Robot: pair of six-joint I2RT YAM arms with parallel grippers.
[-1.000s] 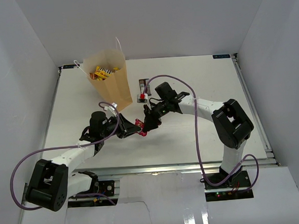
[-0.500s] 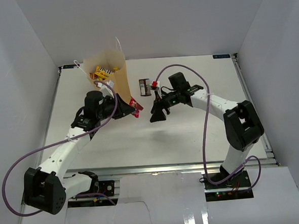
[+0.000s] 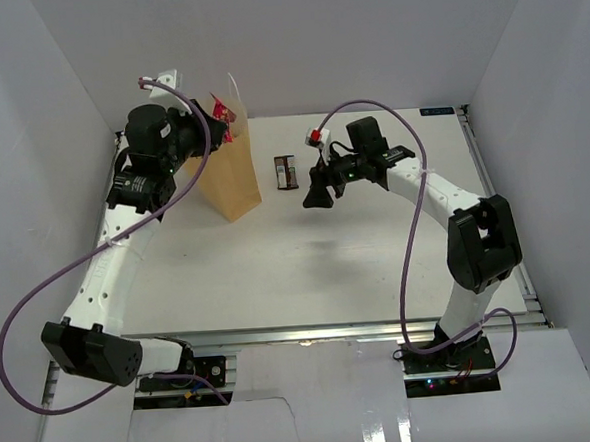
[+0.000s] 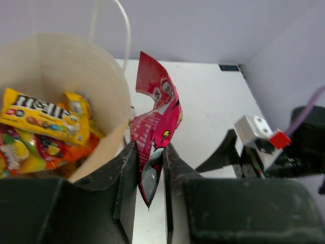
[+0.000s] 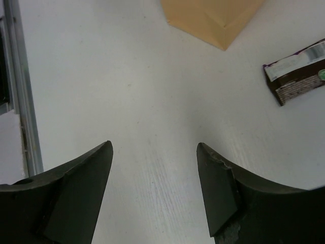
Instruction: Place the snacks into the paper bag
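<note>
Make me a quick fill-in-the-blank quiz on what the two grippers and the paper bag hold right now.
1. The left gripper holds the red-pink packet; the right gripper holds ____.
2. The right gripper's jaws stand ____.
3. Inside the paper bag lies a ____ M&M's packet.
Missing words: nothing; open; yellow.

end effector (image 4: 151,168) gripping pink packet (image 4: 155,117), paper bag (image 4: 109,86)

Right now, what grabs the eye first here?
The left gripper pinches a crumpled pink-red shiny packet right beside the rim of the tall tan paper bag, already holding yellow and orange packets. A dark brown bar lies on the white table, near the open right gripper.
</note>
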